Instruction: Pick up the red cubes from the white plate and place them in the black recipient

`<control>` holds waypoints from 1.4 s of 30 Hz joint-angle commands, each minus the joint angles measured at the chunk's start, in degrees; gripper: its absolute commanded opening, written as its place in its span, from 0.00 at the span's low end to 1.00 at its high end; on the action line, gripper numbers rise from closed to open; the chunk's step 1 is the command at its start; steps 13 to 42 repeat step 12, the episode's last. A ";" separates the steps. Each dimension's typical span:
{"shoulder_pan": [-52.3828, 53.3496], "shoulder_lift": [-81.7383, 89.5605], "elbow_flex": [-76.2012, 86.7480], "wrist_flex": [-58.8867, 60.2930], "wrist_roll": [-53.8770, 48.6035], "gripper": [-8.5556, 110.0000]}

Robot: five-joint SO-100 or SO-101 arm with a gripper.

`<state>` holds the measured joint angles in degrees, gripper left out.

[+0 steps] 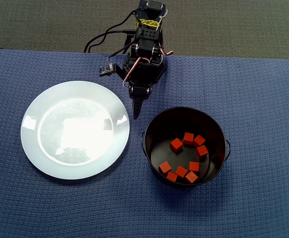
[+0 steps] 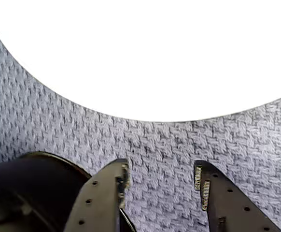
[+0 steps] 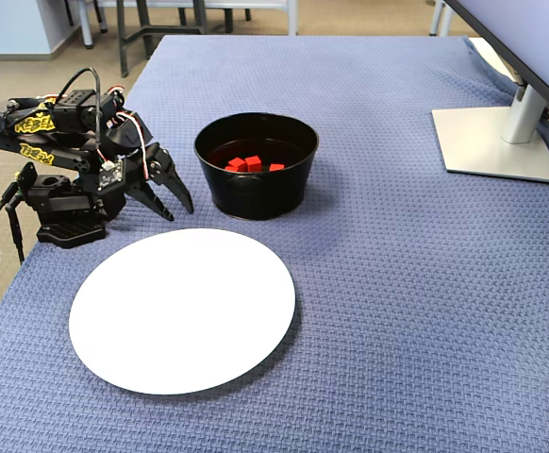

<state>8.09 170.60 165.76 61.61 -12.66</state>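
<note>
The white plate [image 1: 75, 129] lies bare on the blue cloth, and it fills the top of the wrist view [image 2: 145, 58]. Several red cubes [image 1: 176, 145] lie scattered on the floor of the black recipient [image 1: 157, 134], a deep round pot to the plate's right in the overhead view. In the fixed view some of the cubes [image 3: 246, 164] show over the rim of the pot [image 3: 256, 193]. My gripper [image 2: 161, 176] is open with only cloth between its fingers. It points down over the gap between plate and pot [image 1: 136, 113], close to the arm's base [image 3: 175, 203].
A blue woven cloth [image 3: 397, 283] covers the table. A monitor's grey stand [image 3: 496, 142] sits at the far right in the fixed view. The arm's base and cables [image 3: 53, 212] stand at the cloth's left edge. Carpet floor [image 1: 234, 25] shows beyond the table.
</note>
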 commanded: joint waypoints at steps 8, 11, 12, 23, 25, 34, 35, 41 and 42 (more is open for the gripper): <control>1.23 2.55 0.53 0.18 0.70 0.12; 1.32 2.72 0.53 0.26 0.53 0.12; 1.41 2.81 0.62 0.35 0.53 0.12; 1.41 2.81 0.62 0.35 0.53 0.12; 1.41 2.81 0.62 0.35 0.53 0.12; 1.41 2.81 0.62 0.35 0.53 0.12; 1.41 2.81 0.62 0.35 0.53 0.12; 1.41 2.81 0.62 0.35 0.53 0.12; 1.41 2.81 0.62 0.35 0.53 0.12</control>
